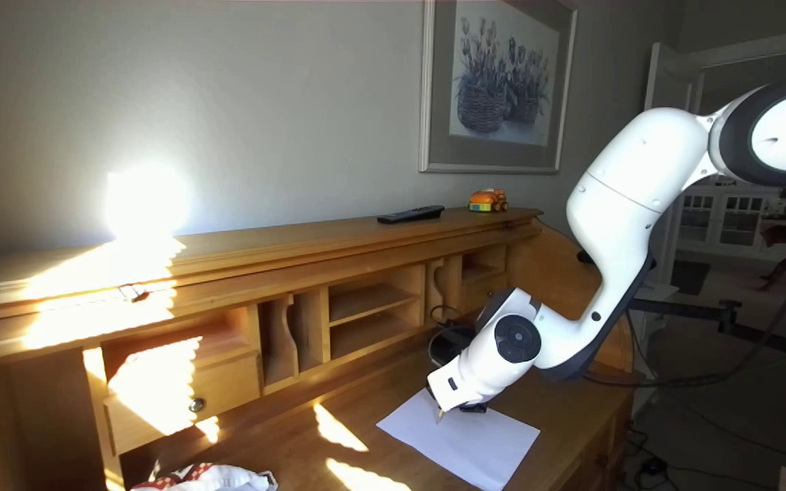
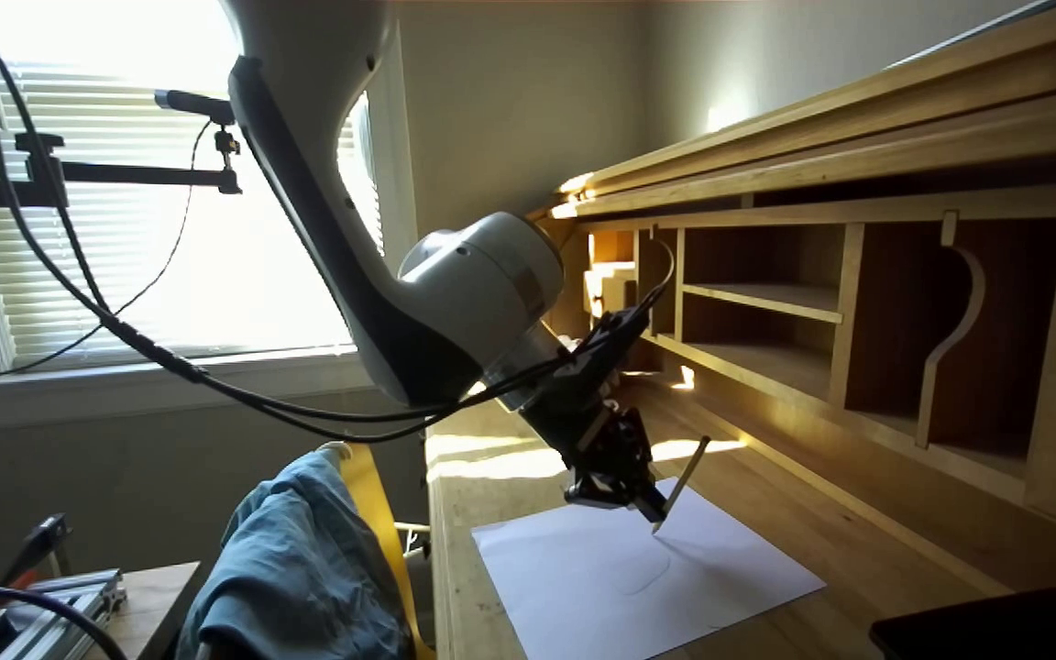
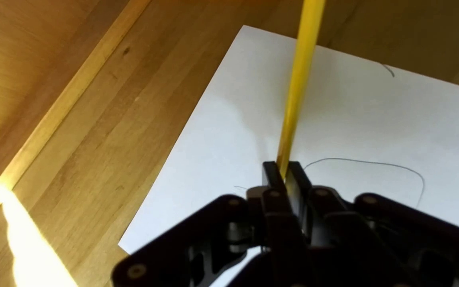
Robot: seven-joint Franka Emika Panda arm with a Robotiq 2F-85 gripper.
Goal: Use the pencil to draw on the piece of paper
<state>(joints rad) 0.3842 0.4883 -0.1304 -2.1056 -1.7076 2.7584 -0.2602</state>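
My gripper (image 3: 282,168) is shut on the yellow pencil (image 3: 299,75) near its lower end. In an exterior view the gripper (image 2: 653,506) is low over the white paper (image 2: 574,577), and the pencil (image 2: 687,474) leans with its top toward the desk's cubbyholes. Its tip is at or just above the sheet; contact is unclear. In the wrist view the fingers hide the tip. The paper (image 3: 221,135) bears a thin curved pencil line (image 3: 373,162) and a short mark (image 3: 389,71) near one edge. The paper (image 1: 464,440) lies flat on the desk in both exterior views.
The wooden desk (image 2: 858,522) has a raised hutch with cubbyholes (image 2: 766,330) along its back. A dark flat object (image 2: 995,628) lies near the paper. A red and white cloth (image 1: 212,477) is on the desk. A remote (image 1: 411,214) and an orange toy (image 1: 488,200) sit on the hutch.
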